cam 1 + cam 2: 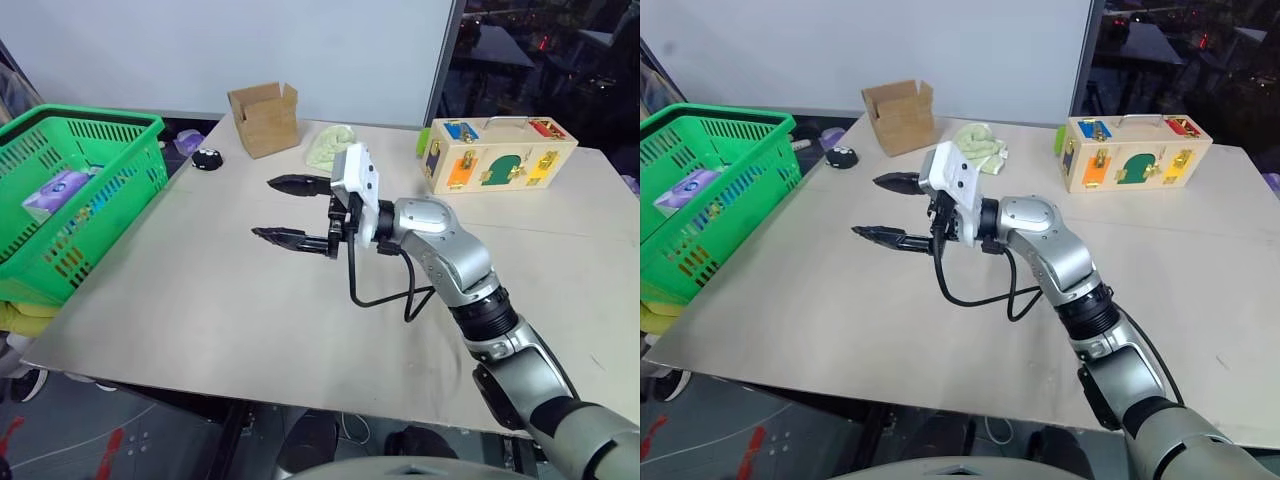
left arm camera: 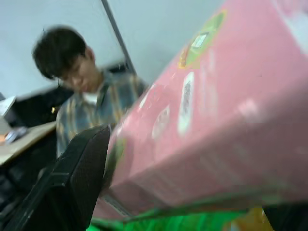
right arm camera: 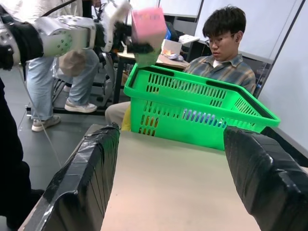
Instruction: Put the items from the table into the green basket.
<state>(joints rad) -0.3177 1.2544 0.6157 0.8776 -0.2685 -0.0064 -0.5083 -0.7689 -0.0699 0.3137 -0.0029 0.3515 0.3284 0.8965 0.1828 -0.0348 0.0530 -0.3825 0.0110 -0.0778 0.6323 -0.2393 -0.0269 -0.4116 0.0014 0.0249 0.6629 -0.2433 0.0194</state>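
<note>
The green basket (image 1: 90, 120) stands off the table's (image 1: 200, 290) left edge. In the right wrist view my left gripper (image 3: 131, 41) is above the basket's (image 3: 192, 96) far corner with the pink carton (image 3: 147, 25) at its fingers. The left wrist view shows that carton (image 2: 207, 125) tilted and blurred between widely spread jaws, leaning on one black finger (image 2: 77, 173), with green below. A purple-white pack (image 1: 57, 190) lies inside the basket. My right gripper (image 1: 263, 207) hovers open over the middle of the table, pointing toward the basket, with nothing in it.
At the table's far side are a cardboard box (image 1: 264, 118), a pale green cloth (image 1: 330, 147), a wooden latch-board toy (image 1: 497, 152) and a small black object (image 1: 207, 159). A person (image 3: 226, 62) sits behind the basket. Another person's legs (image 3: 48, 96) stand beside it.
</note>
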